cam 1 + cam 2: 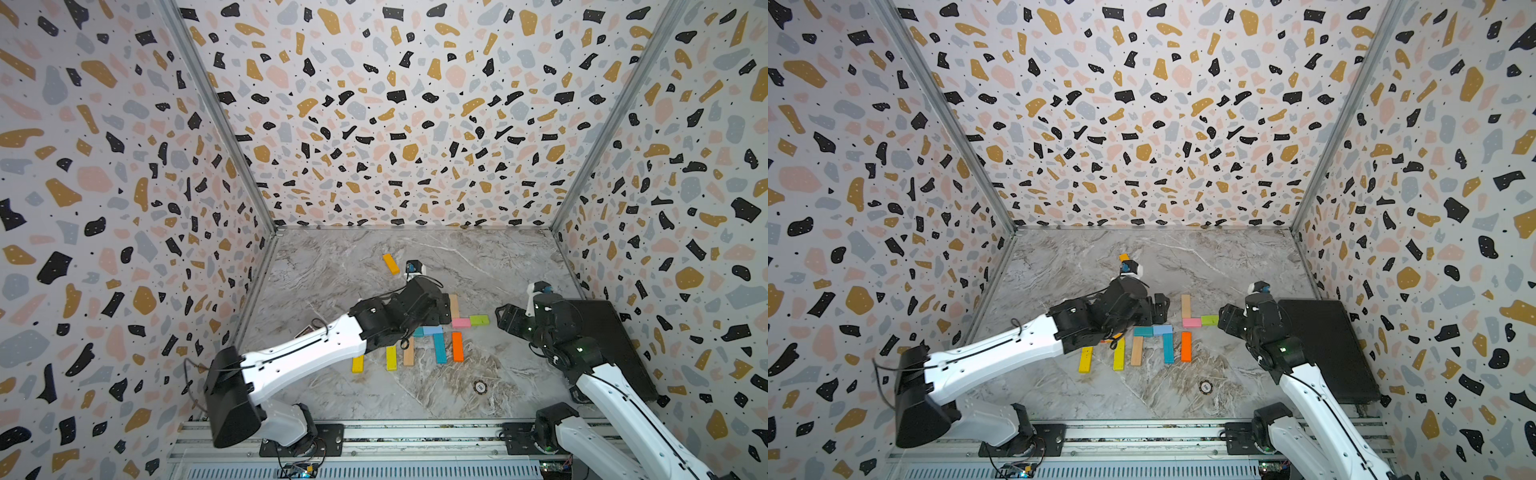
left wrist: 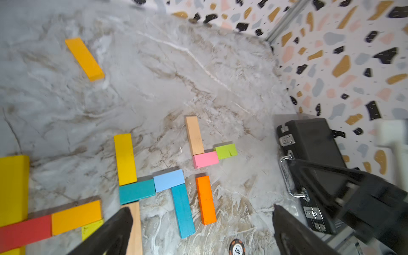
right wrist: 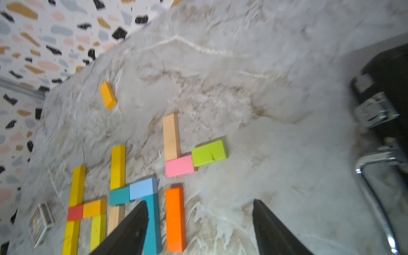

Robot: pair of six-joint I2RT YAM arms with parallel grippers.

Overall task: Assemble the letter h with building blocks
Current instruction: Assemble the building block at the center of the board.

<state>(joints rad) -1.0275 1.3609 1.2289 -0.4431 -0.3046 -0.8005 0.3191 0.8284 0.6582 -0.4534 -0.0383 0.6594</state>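
Note:
The building blocks lie flat on the marble table, mostly in one cluster. A yellow bar (image 2: 124, 159), a teal piece (image 2: 136, 191), a light blue piece (image 2: 169, 180), a long teal bar (image 2: 183, 210) and a plain wood bar (image 2: 134, 227) join in an h-like figure. Beside it lie an orange bar (image 1: 457, 346), and a wood bar (image 1: 454, 305) with pink (image 1: 461, 322) and green (image 1: 479, 320) pieces. Another figure of yellow, red and orange blocks (image 3: 87, 210) sits further left. My left gripper (image 1: 442, 309) hangs open above the cluster, holding nothing. My right gripper (image 1: 505, 318) is open and empty beside the green piece.
A lone orange-yellow block (image 1: 390, 263) lies towards the back. A black case (image 1: 602, 332) with metal latches fills the right side under my right arm. A poker chip (image 1: 481, 387) lies near the front, a small card box (image 3: 42, 223) at the left. Patterned walls enclose three sides.

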